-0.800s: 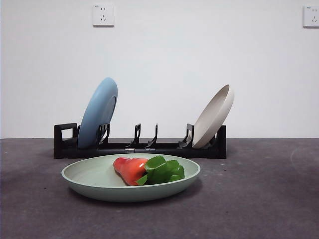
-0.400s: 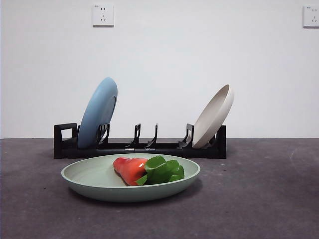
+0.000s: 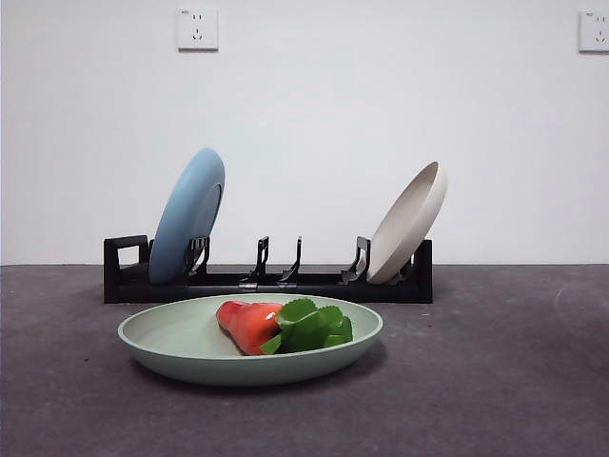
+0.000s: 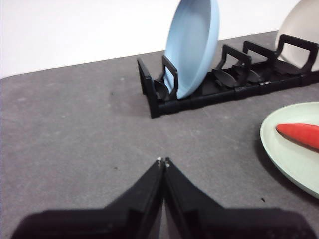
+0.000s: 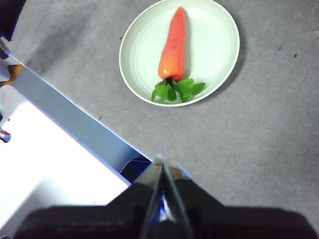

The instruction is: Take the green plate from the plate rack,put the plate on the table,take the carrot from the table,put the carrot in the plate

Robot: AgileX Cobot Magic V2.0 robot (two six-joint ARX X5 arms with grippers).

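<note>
The green plate (image 3: 190, 345) lies flat on the dark grey table (image 3: 495, 381) in front of the black plate rack (image 3: 266, 281). The carrot (image 3: 249, 324) lies in the plate, its green leaves to the right in the front view. It also shows in the right wrist view (image 5: 173, 46) inside the plate (image 5: 214, 45), and partly in the left wrist view (image 4: 299, 134). My left gripper (image 4: 163, 161) is shut and empty, low over the table, to the side of the rack (image 4: 209, 94) and plate (image 4: 294, 159). My right gripper (image 5: 161, 160) is shut and empty, high above the table.
A light blue plate (image 3: 186, 215) stands near the rack's loop-handle end and a cream-beige plate (image 3: 407, 223) leans at the other end. A white and blue edge (image 5: 60, 149) beside the table shows in the right wrist view. Neither arm shows in the front view.
</note>
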